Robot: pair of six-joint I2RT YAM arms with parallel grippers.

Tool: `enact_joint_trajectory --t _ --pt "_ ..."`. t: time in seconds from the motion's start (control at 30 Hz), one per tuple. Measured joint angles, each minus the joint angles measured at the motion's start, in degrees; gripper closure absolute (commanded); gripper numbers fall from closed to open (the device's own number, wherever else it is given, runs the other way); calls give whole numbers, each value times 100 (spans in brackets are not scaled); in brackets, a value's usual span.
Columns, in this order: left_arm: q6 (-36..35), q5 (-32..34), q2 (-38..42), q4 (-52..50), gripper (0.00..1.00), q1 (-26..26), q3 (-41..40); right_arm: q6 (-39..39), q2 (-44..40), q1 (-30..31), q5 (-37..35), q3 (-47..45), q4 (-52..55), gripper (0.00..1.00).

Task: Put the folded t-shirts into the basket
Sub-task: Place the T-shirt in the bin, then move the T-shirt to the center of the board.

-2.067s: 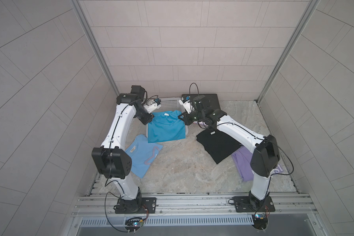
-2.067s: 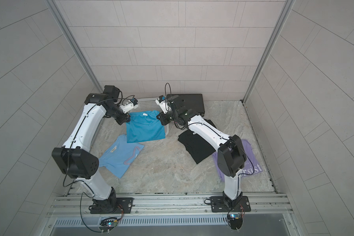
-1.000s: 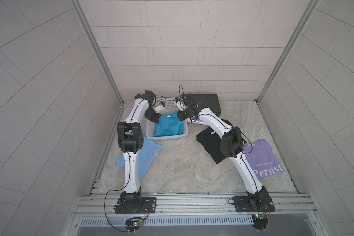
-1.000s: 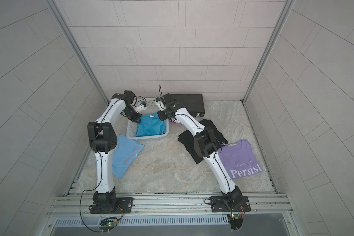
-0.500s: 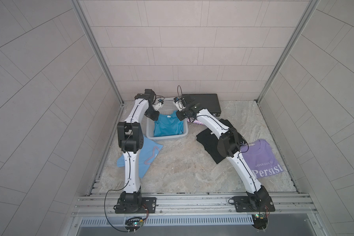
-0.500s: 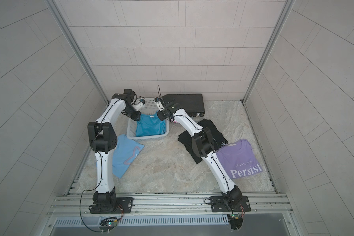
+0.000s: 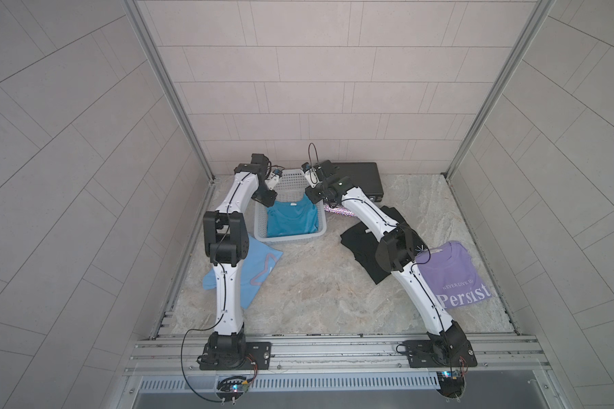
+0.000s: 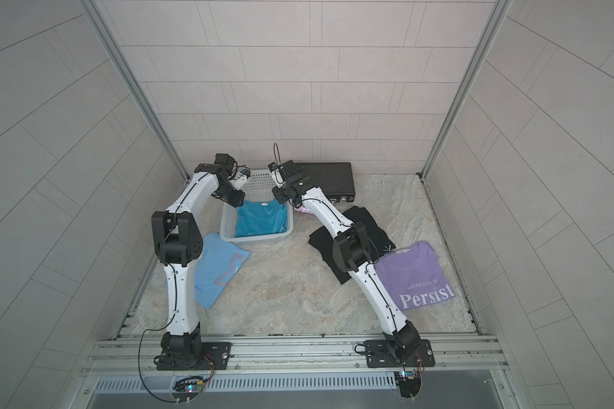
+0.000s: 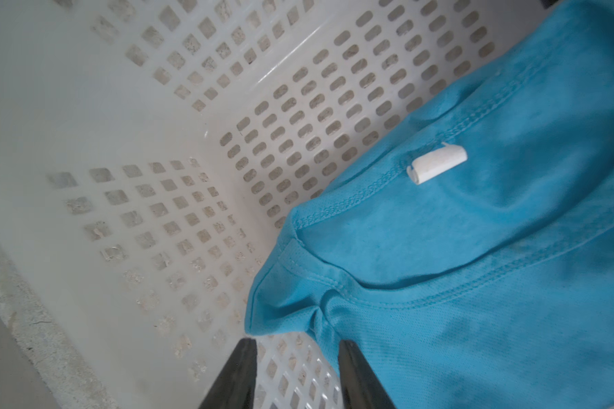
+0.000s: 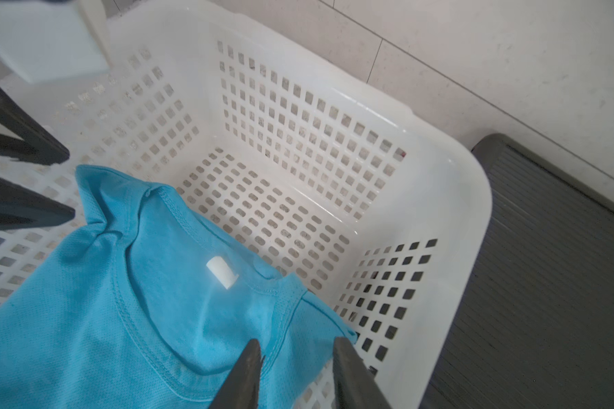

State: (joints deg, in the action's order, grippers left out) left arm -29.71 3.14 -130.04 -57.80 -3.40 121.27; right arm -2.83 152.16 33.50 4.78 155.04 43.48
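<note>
Teal t-shirt lying in basket; both jaws standing apart, empty. You are finishing first placement; next: lifting clear, fetching black t-shirt.

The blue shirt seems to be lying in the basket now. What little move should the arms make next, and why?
Probably lift both arms straight up, clear of the basket. The teal tee lies inside, and the left fingers and right fingers stand apart at its shoulders, gripping nothing. The light blue tee, black tee and lavender tee wait outside.
</note>
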Motion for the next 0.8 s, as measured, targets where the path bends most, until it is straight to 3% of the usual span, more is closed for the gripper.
enact_joint_trajectory --t 0.2,0.47,0.63,0.8 --pt "179 -310 833 234 48 0 -660 -127 -247 -13 428 -166 372 53" --pt "343 -603 2758 807 41 190 -2356 -323 -2245 4 1198 -2293 568 38" --pt "435 -979 3950 898 40 1021 -3759 -535 -3904 92 1609 -4004 398 28" --pt "72 -1132 4896 863 37 1611 -5322 -824 -5139 142 1884 -5668 168 26"
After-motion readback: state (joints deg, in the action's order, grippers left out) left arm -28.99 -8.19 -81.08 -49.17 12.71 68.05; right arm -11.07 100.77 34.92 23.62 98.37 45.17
